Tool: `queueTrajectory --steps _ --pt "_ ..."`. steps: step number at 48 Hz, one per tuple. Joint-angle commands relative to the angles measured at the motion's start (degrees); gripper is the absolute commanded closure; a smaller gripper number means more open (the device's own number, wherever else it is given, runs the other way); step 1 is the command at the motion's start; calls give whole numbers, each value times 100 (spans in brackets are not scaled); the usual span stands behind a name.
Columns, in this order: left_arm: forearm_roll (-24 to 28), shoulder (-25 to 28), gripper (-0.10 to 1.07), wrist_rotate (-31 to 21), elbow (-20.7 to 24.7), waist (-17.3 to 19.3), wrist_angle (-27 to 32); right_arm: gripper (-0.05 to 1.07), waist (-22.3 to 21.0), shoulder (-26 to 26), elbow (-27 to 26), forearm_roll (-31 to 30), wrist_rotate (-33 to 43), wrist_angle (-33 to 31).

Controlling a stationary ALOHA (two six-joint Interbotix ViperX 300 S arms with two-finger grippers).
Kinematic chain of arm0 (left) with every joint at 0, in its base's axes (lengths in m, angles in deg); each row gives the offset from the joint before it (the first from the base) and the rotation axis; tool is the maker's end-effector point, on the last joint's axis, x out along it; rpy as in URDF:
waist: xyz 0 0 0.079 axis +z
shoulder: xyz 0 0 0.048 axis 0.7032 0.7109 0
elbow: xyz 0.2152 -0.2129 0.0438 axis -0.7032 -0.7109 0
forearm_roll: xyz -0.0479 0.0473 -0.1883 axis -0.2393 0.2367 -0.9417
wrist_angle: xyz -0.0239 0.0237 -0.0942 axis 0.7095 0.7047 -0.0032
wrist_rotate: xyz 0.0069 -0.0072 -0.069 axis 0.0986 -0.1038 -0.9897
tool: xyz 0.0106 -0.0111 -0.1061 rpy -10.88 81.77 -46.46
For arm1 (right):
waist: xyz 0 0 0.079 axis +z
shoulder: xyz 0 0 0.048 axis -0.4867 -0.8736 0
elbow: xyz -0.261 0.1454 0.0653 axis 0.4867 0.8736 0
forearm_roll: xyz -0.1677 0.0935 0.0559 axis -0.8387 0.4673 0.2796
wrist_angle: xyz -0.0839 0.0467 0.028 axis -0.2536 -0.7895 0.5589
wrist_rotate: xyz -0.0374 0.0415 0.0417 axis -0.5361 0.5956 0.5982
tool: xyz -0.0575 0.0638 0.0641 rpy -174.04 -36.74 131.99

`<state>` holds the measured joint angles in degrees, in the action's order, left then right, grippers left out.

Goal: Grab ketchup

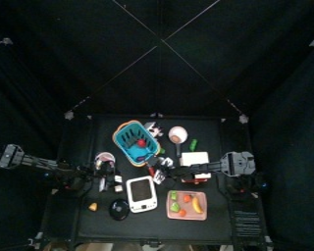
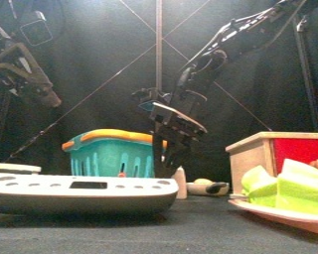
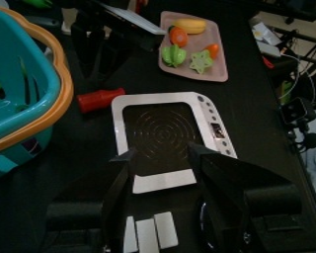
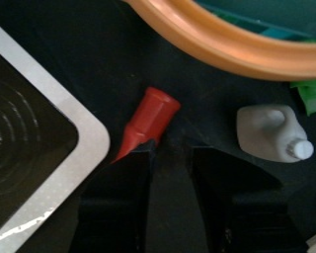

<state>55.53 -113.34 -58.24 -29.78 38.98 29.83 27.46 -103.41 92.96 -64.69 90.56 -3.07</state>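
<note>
The ketchup is a small red bottle with a cone nozzle, lying on the black table between the white cooktop and the teal basket's orange rim. It also shows as a red shape beside the basket in the left wrist view. My right gripper hangs open just over the ketchup's nozzle end, with nothing between its jaws. It sits low in front of the basket in the front view. My left gripper stands wide open to the left of the white cooktop, holding nothing.
A small white bottle lies close beside the ketchup. A pink tray of toy food is beyond the cooktop. In the front view, a wooden box stands at the right. The basket holds several items.
</note>
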Motion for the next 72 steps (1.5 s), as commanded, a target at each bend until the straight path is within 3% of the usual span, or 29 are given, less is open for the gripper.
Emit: queueTrajectory --steps 1,72 --pt "0 0 14 -9 70 18 -18 33 -44 18 -237 18 18 26" --pt "0 0 14 -9 18 9 -18 34 -53 -694 -185 141 0 -18"
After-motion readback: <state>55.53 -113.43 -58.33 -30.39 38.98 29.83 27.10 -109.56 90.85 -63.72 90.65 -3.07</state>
